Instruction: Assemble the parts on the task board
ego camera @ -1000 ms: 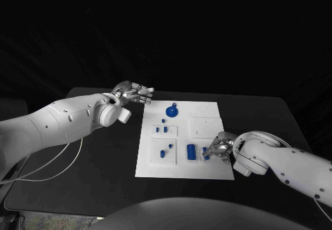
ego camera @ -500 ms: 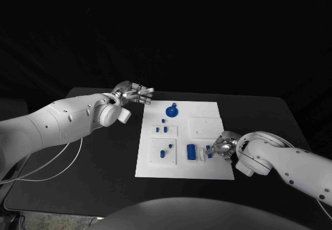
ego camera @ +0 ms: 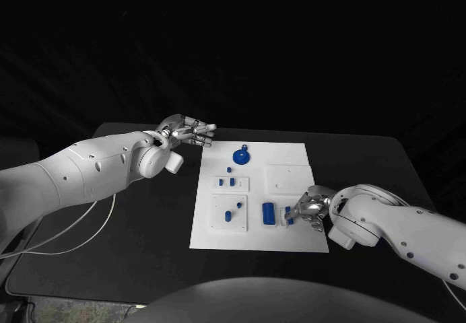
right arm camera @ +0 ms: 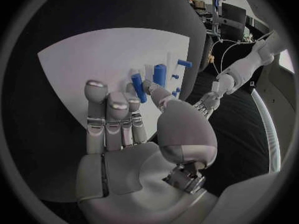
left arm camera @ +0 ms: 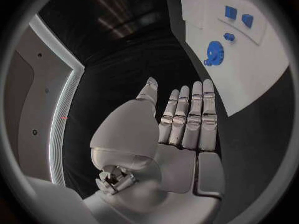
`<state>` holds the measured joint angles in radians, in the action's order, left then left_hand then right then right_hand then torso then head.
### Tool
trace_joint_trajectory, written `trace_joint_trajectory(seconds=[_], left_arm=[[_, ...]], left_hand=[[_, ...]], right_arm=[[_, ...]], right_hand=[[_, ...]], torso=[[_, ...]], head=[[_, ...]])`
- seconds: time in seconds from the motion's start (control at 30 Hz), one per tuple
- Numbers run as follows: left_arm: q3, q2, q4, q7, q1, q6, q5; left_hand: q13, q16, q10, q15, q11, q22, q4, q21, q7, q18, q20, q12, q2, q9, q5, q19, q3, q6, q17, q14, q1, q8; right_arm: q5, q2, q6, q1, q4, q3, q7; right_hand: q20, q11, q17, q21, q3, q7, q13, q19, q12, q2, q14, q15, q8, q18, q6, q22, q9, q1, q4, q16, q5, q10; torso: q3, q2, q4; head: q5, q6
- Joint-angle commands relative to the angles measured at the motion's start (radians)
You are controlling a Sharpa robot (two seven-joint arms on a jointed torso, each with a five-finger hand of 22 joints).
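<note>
- The task board (ego camera: 260,195) lies flat in the middle of the black table (ego camera: 369,168), placed between both arms so that either can reach it.
- The right hand (ego camera: 309,207) is low over the board's right near corner. In the right wrist view its thumb and a finger close on a small blue peg (right arm camera: 137,87), so I judge the peg pinched and carried, not yet seated.
- Just beside that hand lies a larger blue cylinder (ego camera: 267,213) on the board; a slim white hollow tray next to it may be the intended seat, though this cannot be confirmed.
- The left hand (ego camera: 187,132) hovers off the board's far left corner, above bare table. Its fingers are extended side by side and it grasps nothing; it appears parked clear of the work.
- A blue round gear-like part (ego camera: 240,158) sits at the board's far end, nearest the idle left hand.
- Small blue pieces (ego camera: 228,181) rest in the raised panels on the board's left half; whether they are fully seated is too small to tell.
- Assessment: assembly is in hand, with several parts left to place.
</note>
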<state>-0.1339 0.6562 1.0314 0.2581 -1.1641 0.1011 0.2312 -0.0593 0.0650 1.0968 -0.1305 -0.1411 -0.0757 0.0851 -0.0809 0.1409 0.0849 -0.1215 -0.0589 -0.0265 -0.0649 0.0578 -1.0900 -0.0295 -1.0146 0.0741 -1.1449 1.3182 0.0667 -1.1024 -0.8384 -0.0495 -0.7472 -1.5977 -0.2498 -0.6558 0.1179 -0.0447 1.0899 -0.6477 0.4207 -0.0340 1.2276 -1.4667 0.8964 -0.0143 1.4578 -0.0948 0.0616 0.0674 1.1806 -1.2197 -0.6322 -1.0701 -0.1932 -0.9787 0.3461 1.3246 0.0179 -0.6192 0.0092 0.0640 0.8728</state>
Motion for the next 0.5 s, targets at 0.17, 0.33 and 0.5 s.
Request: trace_joint_trajectory(seconds=[0.17, 0.33, 0.5], left_arm=[[0.0, -0.002, 0.003, 0.002, 0.0, -0.015, 0.003], [0.0, -0.002, 0.003, 0.003, 0.0, -0.016, 0.003], [0.0, -0.002, 0.004, 0.003, 0.0, -0.016, 0.003]], left_hand=[[-0.001, -0.003, -0.005, 0.0, 0.0, 0.001, 0.002, 0.004, 0.002, 0.001, 0.002, -0.001, 0.003, 0.001, -0.002, 0.006, 0.002, 0.004, 0.001, 0.008, 0.0, -0.003], [-0.001, -0.003, -0.006, 0.0, 0.0, 0.001, 0.003, 0.004, 0.002, 0.001, 0.002, -0.001, 0.003, 0.001, -0.002, 0.006, 0.002, 0.004, 0.001, 0.008, -0.002, -0.003], [-0.001, -0.003, -0.006, 0.0, 0.0, 0.001, 0.003, 0.004, 0.002, 0.001, 0.002, -0.001, 0.003, 0.001, -0.002, 0.006, 0.002, 0.004, 0.001, 0.008, -0.002, -0.003]], right_arm=[[0.005, 0.007, 0.051, 0.001, -0.002, 0.0, -0.004], [-0.005, 0.012, 0.053, 0.001, 0.005, 0.0, -0.006], [-0.012, 0.016, 0.05, 0.001, 0.009, 0.0, -0.006]], right_hand=[[0.003, -0.007, 0.0, 0.004, 0.068, 0.002, 0.001, -0.048, 0.0, -0.003, -0.001, -0.005, 0.004, -0.001, 0.005, -0.001, -0.033, -0.005, -0.082, 0.0, 0.0, 0.01], [0.003, -0.007, 0.0, 0.004, 0.066, 0.003, 0.001, -0.048, -0.002, -0.003, -0.001, -0.005, 0.004, -0.001, 0.006, -0.001, -0.035, -0.006, -0.082, 0.0, 0.0, 0.01], [0.004, -0.007, 0.0, 0.005, 0.066, 0.003, 0.001, -0.048, -0.002, -0.003, -0.001, -0.005, 0.004, -0.002, 0.006, -0.001, -0.036, -0.006, -0.082, 0.0, 0.0, 0.01]], torso=[[0.0006, 0.0, 0.0011], [0.0008, 0.0, 0.0001], [-0.0001, 0.0, 0.0003]], head=[[0.001, 0.0], [0.003, 0.0], [0.004, 0.0]])
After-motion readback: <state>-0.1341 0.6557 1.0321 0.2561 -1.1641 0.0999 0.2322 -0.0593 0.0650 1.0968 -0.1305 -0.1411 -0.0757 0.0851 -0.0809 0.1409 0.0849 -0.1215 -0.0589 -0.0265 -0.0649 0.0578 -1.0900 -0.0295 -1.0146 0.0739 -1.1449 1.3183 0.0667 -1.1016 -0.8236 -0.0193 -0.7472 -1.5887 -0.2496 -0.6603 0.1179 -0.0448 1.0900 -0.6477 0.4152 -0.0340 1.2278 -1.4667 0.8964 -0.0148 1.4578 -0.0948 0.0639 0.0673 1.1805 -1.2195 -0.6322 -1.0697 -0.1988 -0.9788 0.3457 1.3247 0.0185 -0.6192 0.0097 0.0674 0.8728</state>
